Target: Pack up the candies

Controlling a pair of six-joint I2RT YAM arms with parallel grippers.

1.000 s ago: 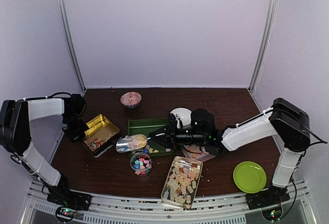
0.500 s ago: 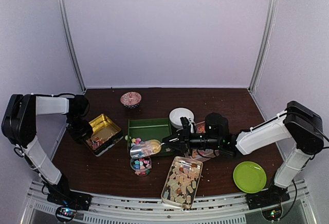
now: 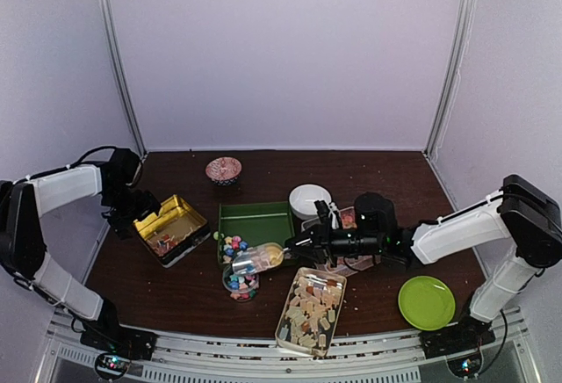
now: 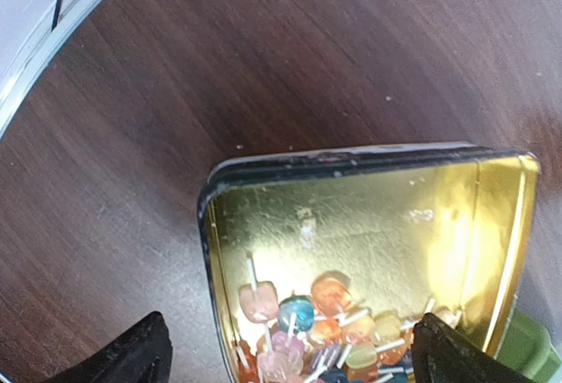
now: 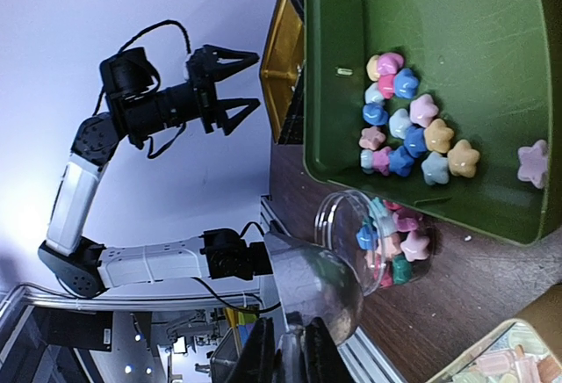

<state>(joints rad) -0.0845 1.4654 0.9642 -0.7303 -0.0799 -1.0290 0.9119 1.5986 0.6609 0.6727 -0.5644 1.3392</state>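
Right hand (image 5: pixel 290 355) is clamping the scoop (image 5: pixel 312 282) by its handle, bowl hanging over the jar (image 5: pixel 382 242) just beside the green tray (image 3: pixel 255 212), near side. Candies (image 5: pixel 404 133) are sitting in tray & jar. Best tipping slowly, lip centred on jar mouth.

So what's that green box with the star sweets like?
The green tray is a shallow, rectangular, plastic-looking dish with raised walls and rounded corners, lying flat mid-table. It is mostly bare; a small heap of pastel star candies sits in its near-left corner. A clear jar of stars stands just outside its near wall.
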